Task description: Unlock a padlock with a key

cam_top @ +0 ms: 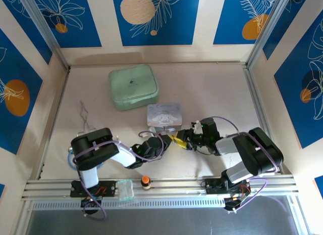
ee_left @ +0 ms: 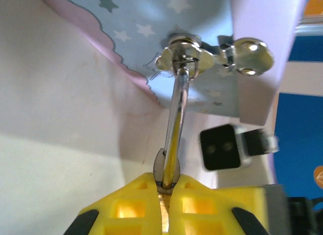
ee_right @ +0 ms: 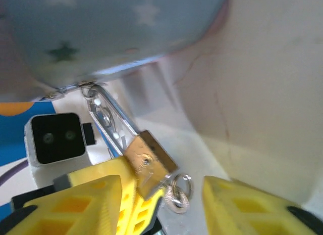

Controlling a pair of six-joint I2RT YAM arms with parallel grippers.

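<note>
Top view: both arms reach in to meet just in front of the tin [cam_top: 164, 115], mid-table [cam_top: 212, 93].

Left gripper [ee_left: 165, 187]: yellow fingers [ee_left: 133, 207] pinched together on the padlock [ee_right: 150, 164], a sliver of brass showing between them. The silver shackle [ee_left: 176, 119] runs straight up from the fingers to the hasp [ee_left: 186, 55] on the tin's front face and is threaded through it.

Right gripper [ee_right: 161, 183]: fingers [ee_right: 242, 204] spread wide, gripping nothing. The brass padlock body sits between them, close against the one on the left of that view.

Key [ee_right: 177, 194]: small silvery piece with a ring, hanging at the body's lower end. Too blurred to tell whether it sits in the keyhole.

Also on the table: green pouch [cam_top: 133, 86] behind the tin, forceps [cam_top: 83, 113] far left, orange-capped bottle [cam_top: 146, 181] at the near rail.
</note>
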